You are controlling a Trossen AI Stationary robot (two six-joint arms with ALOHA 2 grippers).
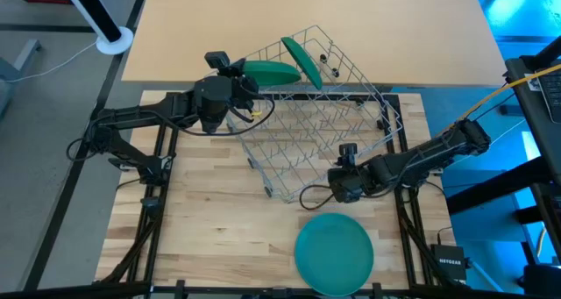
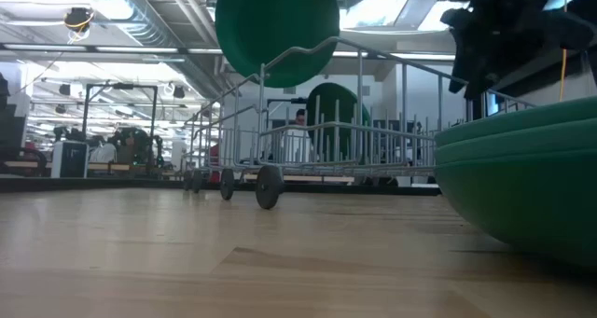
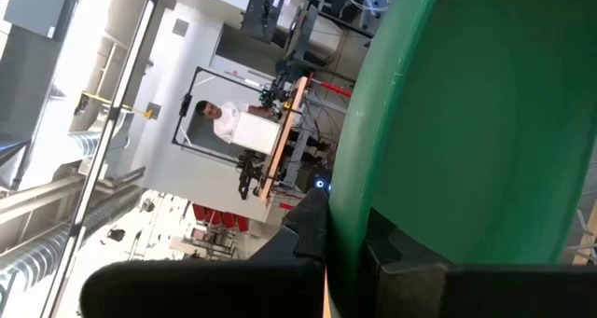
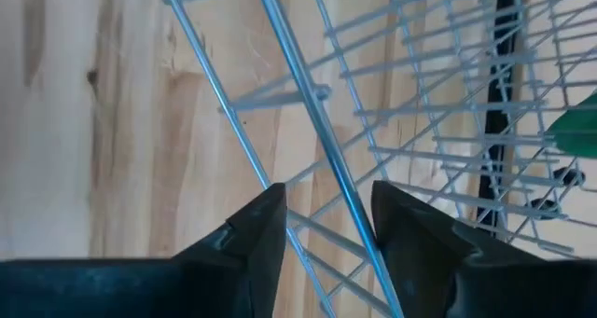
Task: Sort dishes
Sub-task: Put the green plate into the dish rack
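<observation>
Plates first: your left gripper point(image 1: 250, 78) is clamped on a green plate point(image 1: 270, 71) above the rack's point(image 1: 351, 97) far-left corner, while your right gripper point(image 4: 328, 227) straddles the near rail, fingers parted.

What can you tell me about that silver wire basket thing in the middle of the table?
The wire rack is a silvery basket of thin metal rods with rows of upright prongs inside and small dark wheels underneath. It sits skewed on the wooden table. One green plate stands on edge in its far end. The left gripper holds a second green plate above its far left rim. The right gripper has its fingers open around the near rim wire.
</observation>
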